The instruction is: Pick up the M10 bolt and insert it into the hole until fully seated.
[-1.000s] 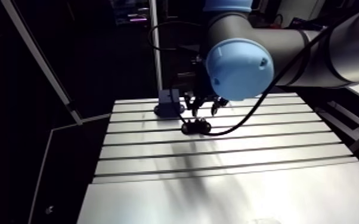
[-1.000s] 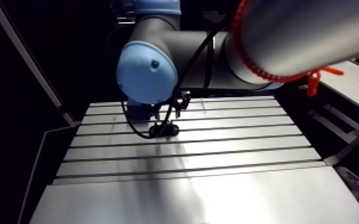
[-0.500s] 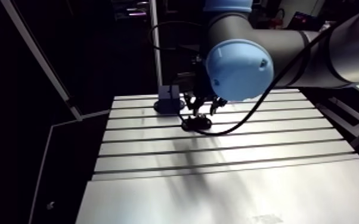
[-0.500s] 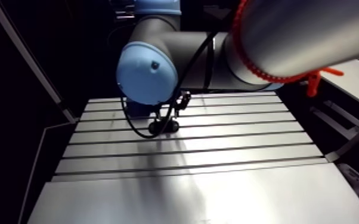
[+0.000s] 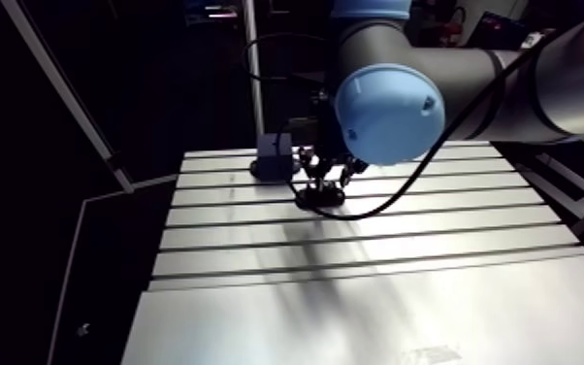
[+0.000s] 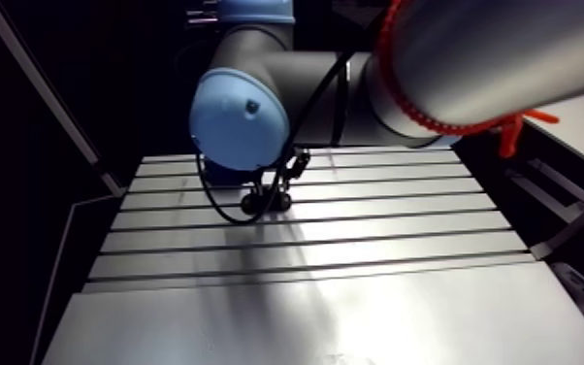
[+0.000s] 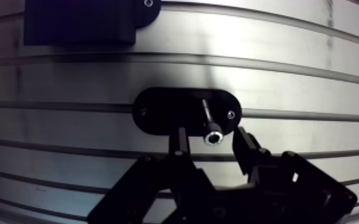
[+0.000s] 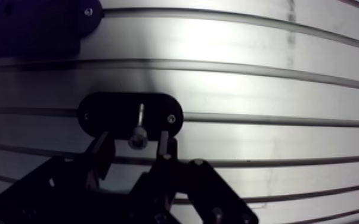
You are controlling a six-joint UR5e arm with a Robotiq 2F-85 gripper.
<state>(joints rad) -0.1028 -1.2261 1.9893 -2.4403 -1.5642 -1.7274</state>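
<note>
Flanking bolt (image 7: pixel 212 132), jaws apart; wrist view only

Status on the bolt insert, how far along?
Done: approach only. The gripper is down at the black oval holder, open fingers either side of the bolt head. In hand: the grasp, not yet closed. Left: lift, carry, presumably to the black block beyond the holder, insert and seat.

Arm view: the blue joint cap (image 5: pixel 385 112) covers the wrist, and the gripper (image 5: pixel 321 186) beneath it is too small and dark to read. Wrist view: the black block (image 7: pixel 80 24) runs off the edge. The bolt (image 7: pixel 209 124) shows both head and shaft against the oval plate (image 7: pixel 161 110).
</note>
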